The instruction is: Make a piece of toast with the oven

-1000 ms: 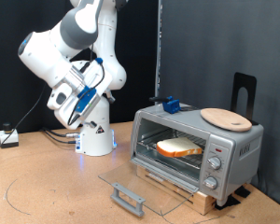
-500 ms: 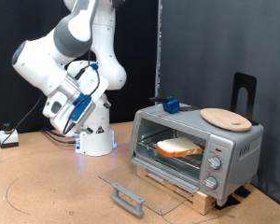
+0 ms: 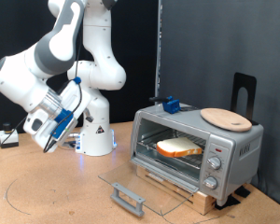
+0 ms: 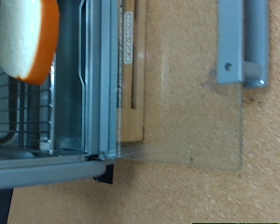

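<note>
With the glass door (image 3: 131,184) dropped flat onto the cork-coloured surface (image 3: 47,191) at the bottom centre of the exterior frame, its grey handle (image 3: 127,198) nearest the camera, the mouth of the oven (image 3: 198,147) stands wide open, which looks like the reason the slice can be seen so plainly. Inside, right of centre, the piece of toast (image 3: 178,147) lies flat on the wire rack (image 4: 19,103), pale face up, crust edge outward, its longer side running across the opening rather than into the depth; it sits level, so I'd judge it has been placed, not dropped. The oven rests on a slatted wooden base (image 3: 182,189), lifting it off the surface. On its roof sit a round wooden plate (image 3: 225,118) and a small blue object (image 3: 170,105). Over at middle left, well apart from the oven, hangs the gripper (image 3: 42,140); the fingers are too blurred to say whether wide or narrow, and nothing shows between them. The wrist view shows none of them, only toast, rack and door.
</note>
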Robot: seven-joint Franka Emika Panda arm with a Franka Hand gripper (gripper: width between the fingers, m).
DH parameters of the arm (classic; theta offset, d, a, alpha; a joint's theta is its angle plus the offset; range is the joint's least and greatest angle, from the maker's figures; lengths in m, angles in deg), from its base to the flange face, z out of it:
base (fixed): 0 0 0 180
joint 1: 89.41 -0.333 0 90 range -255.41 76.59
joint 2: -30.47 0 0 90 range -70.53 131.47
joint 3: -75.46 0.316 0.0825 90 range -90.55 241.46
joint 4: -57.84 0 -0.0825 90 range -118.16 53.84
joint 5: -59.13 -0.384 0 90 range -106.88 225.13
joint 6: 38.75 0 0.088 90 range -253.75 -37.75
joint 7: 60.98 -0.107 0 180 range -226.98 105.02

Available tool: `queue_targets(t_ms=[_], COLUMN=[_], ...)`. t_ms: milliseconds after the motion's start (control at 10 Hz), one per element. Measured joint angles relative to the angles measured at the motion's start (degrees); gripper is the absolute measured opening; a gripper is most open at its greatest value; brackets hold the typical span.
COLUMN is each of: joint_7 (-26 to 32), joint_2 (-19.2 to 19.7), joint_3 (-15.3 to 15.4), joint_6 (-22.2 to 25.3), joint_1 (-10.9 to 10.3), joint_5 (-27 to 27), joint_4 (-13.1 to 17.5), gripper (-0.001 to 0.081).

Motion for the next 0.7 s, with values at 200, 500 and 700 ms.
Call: queue_targets(t_ms=[200, 500, 700], joint_7=[0.3, -0.9, -1.0], joint_2=[3.4, 4.2, 6.1], joint_3=[-0.1, 0.0, 0.3], joint_6=[0.2, 4.9, 5.6], joint_1=[0.1, 0.1, 0.0], joint_5=[0.5, 0.7, 0.4], joint_4=[2.0, 2.6, 3.0], gripper=[0.0807, 0.0807, 0.0807])
